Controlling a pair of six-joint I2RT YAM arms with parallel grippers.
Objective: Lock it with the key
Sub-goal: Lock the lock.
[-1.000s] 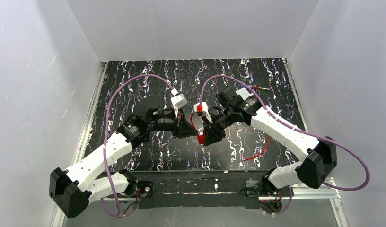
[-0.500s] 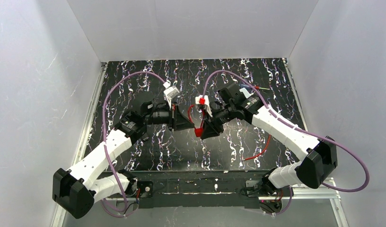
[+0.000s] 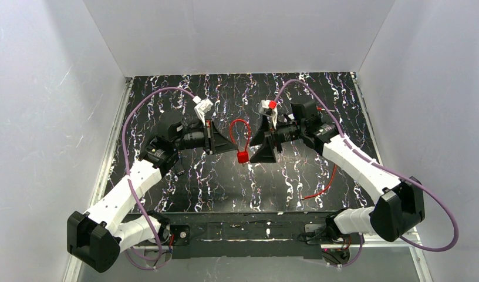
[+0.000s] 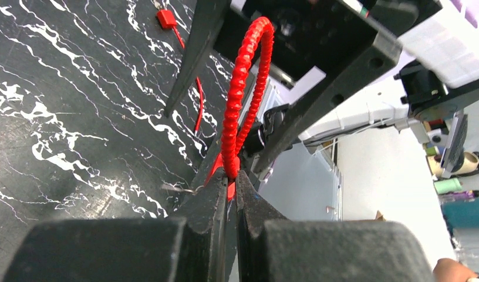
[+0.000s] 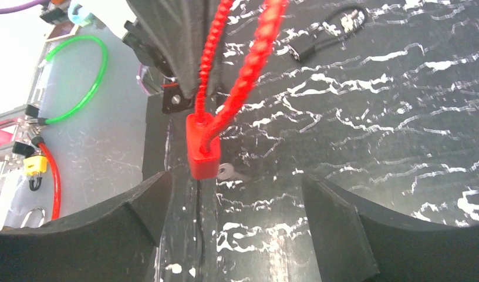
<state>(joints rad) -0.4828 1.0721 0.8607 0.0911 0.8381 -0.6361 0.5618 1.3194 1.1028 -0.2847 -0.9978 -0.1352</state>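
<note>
While our L claw is clenched on the red cable lock at its loop, the body hangs betw. the spread fingers of our released R claw, touching neither.

Top view: mounted high above and behind the arm bases, facing 12 o'clock, wide enough to take in the whole table. Left wrist view: very close, sighting along the left gripper toward 3 o'clock. Right wrist view: equally close, sighting between the fingers of the right gripper toward 9 o'clock. All three views share the red cable lock at mid-table.
</note>
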